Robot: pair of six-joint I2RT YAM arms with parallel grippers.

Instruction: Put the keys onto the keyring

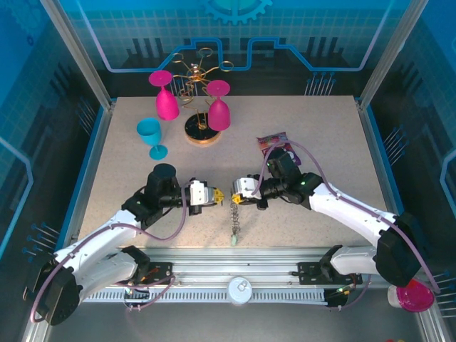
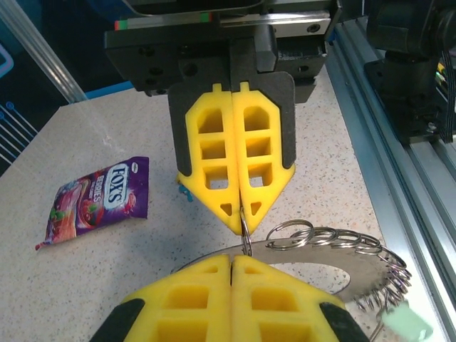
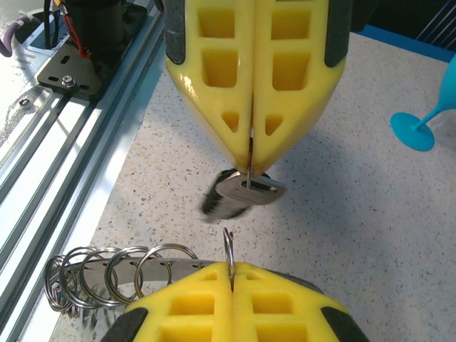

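Left claw [image 3: 251, 158] shut on small silver black-tagged key [image 3: 246, 191]; right claw [image 3: 229, 268] pinching loop [image 3: 228, 246] of big grey metal keyring [image 3: 165, 268]. I fear key twisting in pinch, missing loop ahead of claw

A speckled beige table [image 1: 342, 142] with a blue edge. At its far side stands a gold wire rack [image 1: 194, 75] on a round dark base. Two pink goblets [image 1: 166, 103] are just beside the rack, one on each side, both with the foot up and the bowl down. A blue goblet [image 1: 151, 135] stands upright on the table, left of the rack. To the right lies a purple sweet packet [image 2: 96, 199] printed "FOX'S". A pink round object [image 1: 415, 296] sits beyond the table's near right corner.
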